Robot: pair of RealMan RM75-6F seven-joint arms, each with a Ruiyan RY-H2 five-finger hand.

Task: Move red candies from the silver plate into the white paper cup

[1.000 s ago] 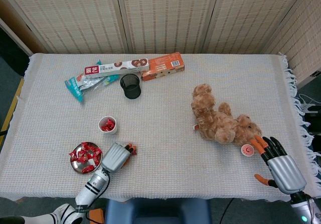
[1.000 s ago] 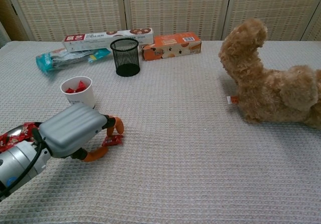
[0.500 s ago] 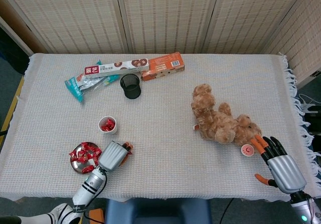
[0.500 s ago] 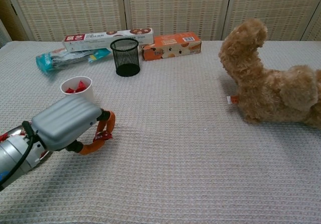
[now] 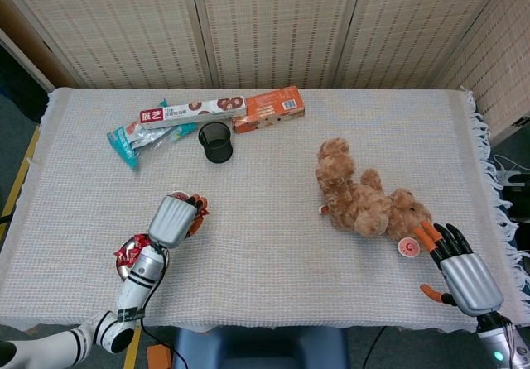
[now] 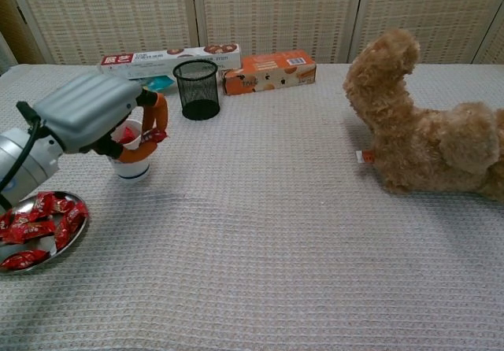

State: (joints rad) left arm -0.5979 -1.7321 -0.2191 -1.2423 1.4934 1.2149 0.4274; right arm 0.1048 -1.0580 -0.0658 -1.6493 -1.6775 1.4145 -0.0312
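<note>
Candy [image 6: 153,136] sits pinched in the left robot hand [image 6: 98,117], just beside the cup [image 6: 131,162], which already holds red pieces. More candies fill the plate [image 6: 69,238] near the table's front edge. The right robot hand [image 5: 458,270] rests spread beside the bear [image 5: 362,199].

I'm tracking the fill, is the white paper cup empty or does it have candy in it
Not empty: red candies show inside the white paper cup.

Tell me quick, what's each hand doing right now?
Left hand: pinching a red candy beside the paper cup.
Right hand: open, holding nothing.
</note>
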